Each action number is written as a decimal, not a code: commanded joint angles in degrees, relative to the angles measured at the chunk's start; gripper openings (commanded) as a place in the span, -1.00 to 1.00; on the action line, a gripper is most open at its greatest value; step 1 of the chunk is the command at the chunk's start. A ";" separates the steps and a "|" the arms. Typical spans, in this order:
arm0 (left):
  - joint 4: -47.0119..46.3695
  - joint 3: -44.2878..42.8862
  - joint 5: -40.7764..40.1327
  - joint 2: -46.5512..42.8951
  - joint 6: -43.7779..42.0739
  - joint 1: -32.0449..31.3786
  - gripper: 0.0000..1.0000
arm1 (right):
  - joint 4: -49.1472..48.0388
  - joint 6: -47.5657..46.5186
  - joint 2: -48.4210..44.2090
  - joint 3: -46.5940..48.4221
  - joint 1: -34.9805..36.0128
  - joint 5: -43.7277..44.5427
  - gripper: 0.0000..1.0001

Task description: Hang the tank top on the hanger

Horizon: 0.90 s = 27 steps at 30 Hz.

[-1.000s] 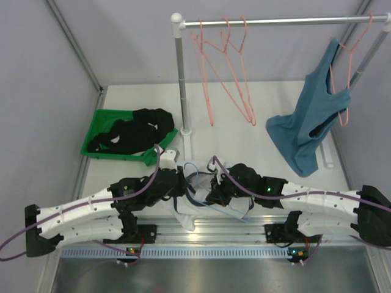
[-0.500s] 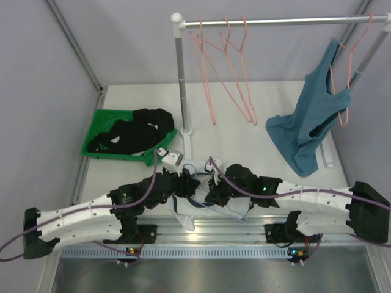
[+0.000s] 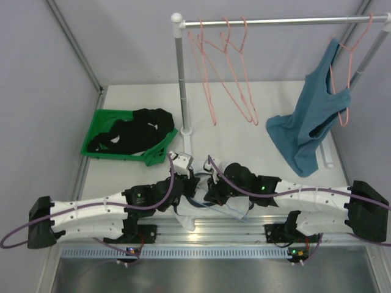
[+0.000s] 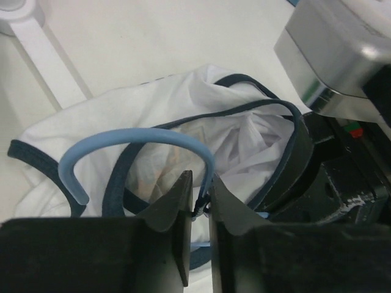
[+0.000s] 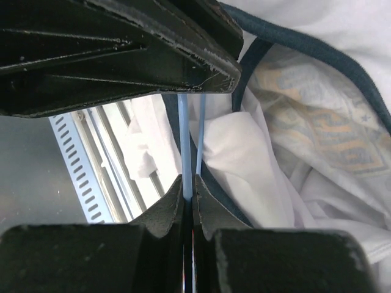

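White table (image 3: 256, 140) in a grey-walled booth.

**Top view**
- A rail (image 3: 275, 21) crosses the upper part of the frame. It carries pink hangers (image 3: 229, 73) and, at upper right, a teal top (image 3: 311, 116).
- A green tray (image 3: 104, 119) of black garments (image 3: 137, 131) sits at mid left.
- The tank top (image 3: 185, 218) is crumpled at lower centre, on the table's near edge.
- The left gripper (image 3: 194, 188) and right gripper (image 3: 209, 195) meet tip to tip right over it, so the arms hide most of the cloth and the finger states can't be read here.

**Left wrist view**
- The hanger (image 4: 140, 139) shows its blue hooked top arching across centre frame above the white, navy-trimmed fabric.
- The left gripper's fingers (image 4: 174, 210) are down to a narrow slot at the foot of the hook. The twisted neck sits in that slot and looks pinched.

**Right wrist view**
- The right gripper's fingers (image 5: 168, 210) are fully closed on the thin blue wire at lower centre.
- Two strands of wire run up the frame and under the left gripper's black body.
- White cloth fills the right side of the frame.

**Progress, as a judgement**
- About midway: both arms have the hanger and it is down in the garment.
- The frames can't show whether either strap sits on a hanger shoulder.
- Left to do: seat both straps and check that the top hangs from the wire.
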<state>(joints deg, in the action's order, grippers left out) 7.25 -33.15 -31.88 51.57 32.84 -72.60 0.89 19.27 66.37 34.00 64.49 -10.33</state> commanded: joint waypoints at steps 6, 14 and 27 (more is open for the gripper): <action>-3.03 0.98 -5.39 -1.56 -1.37 -0.53 -1.00 | 5.43 1.74 -0.27 6.34 1.08 7.24 -0.75; -1.80 1.15 -6.62 -1.39 -2.52 -0.53 -1.00 | 22.03 11.74 -7.30 9.59 1.08 26.48 -0.05; -2.50 1.42 -6.88 -2.09 -3.31 -0.53 -1.00 | 38.14 23.63 -13.55 9.42 -0.85 40.30 -0.01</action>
<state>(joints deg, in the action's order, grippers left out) 6.63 -32.18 -38.02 50.72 30.20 -72.88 36.60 40.25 52.51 41.39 64.27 26.13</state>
